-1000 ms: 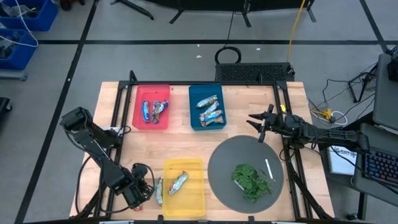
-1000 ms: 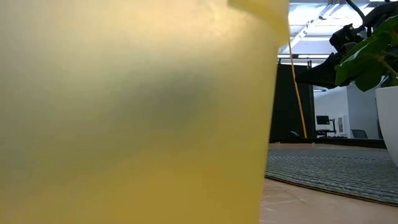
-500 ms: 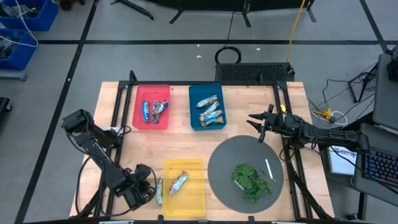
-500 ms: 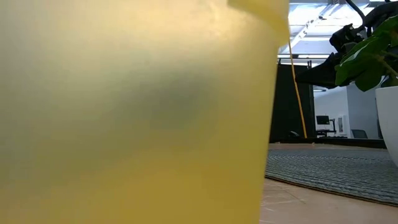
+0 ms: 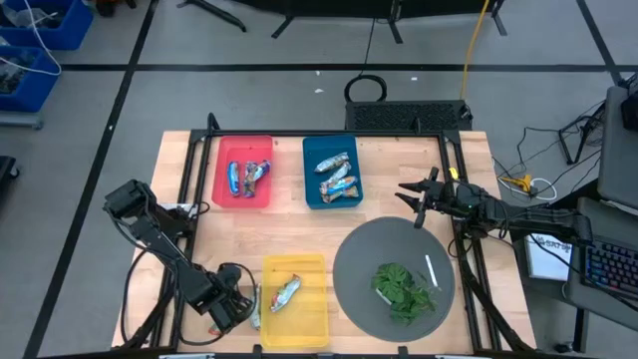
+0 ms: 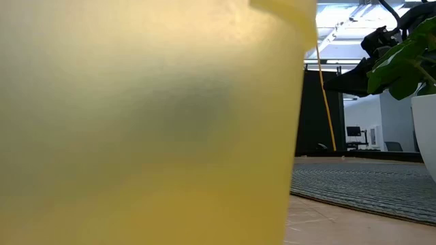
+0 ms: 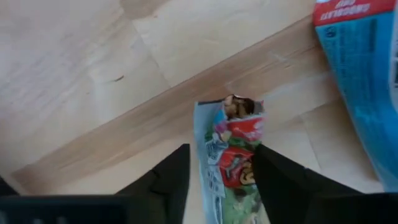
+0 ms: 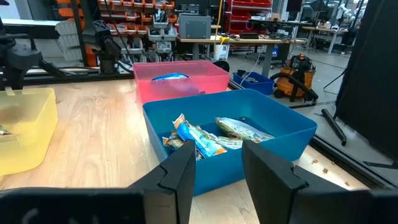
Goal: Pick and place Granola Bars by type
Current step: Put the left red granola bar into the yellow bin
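Closing in on the finish, the sort looks almost complete: two Granola Bars sit in the red bin, four in the blue bin, one in the yellow bin, and the grey round tray keeps only the leafy bunch and a thin white stick. Two last bars lie on the table to the left of the yellow bin. The left gripper is down over one of them, fingers spread either side of the wrapper, not yet clamped. The right gripper waits open near the blue bin.
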Robot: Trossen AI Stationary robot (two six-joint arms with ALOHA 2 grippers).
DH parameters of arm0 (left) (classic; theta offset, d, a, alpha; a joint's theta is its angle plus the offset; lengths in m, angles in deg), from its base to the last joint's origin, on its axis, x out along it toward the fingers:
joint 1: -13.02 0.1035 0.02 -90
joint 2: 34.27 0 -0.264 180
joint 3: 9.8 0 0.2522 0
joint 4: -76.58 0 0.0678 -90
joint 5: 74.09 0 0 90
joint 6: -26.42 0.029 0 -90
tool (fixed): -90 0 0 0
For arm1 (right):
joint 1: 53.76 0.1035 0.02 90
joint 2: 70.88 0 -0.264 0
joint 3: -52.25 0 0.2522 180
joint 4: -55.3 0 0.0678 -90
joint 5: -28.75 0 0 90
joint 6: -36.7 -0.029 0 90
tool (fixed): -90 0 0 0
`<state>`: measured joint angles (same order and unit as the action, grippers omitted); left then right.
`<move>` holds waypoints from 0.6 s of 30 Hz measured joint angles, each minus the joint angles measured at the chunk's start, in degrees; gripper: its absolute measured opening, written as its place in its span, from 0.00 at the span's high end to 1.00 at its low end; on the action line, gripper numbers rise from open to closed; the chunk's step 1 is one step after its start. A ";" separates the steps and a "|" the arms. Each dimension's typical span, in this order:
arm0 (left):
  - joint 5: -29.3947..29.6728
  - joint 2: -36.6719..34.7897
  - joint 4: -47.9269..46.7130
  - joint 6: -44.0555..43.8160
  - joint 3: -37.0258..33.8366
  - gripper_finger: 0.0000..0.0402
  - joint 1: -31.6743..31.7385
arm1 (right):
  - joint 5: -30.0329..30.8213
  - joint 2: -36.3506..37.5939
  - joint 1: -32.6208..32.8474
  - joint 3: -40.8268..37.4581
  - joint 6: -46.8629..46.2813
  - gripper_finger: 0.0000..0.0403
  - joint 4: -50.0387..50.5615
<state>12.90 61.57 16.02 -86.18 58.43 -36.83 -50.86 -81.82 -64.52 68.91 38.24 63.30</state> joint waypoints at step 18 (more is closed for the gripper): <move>4.30 0.91 3.01 7.02 0.04 0.98 -0.04 | 0.00 0.00 0.00 -0.01 0.00 0.69 0.01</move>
<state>17.19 62.48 19.03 -79.16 58.48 -36.87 -50.86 -81.82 -64.52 68.90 38.23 63.30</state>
